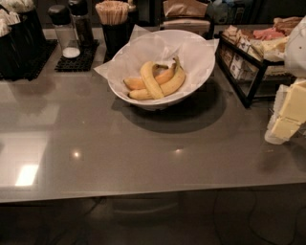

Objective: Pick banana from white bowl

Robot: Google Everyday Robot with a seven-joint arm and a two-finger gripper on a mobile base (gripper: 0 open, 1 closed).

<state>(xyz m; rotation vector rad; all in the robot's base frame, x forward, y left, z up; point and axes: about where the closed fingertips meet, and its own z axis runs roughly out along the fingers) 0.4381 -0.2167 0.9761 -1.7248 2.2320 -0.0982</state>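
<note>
Grey, glossy surface (95, 158) nearest, showing only lamp glints.

Right edge, mid-depth: cream-and-white end effector (288, 116), partly cut off by the frame. It hangs over the surface just in front of a black wire rack of packets (248, 76). It is well apart from the bowl and touches nothing of the task. Fingers apart or together: cannot tell. Nothing seen carried.

Further in: large round white bowl lined with crinkled white paper (158, 103), standing on the surface. Three bananas inside. The plump, curved pale-yellow banana (151, 80) lies uppermost, crossing an orange-tinted banana (134, 83) and a longer golden dark-stemmed banana (172, 84). Being on top, it looks free to lift with little disturbance. The paper probably cushions the fruit. My reading: reach not yet begun.

Farthest: black cup of wooden stirrers (111, 14), and two shakers (65, 31) on a black mat (76, 61).
</note>
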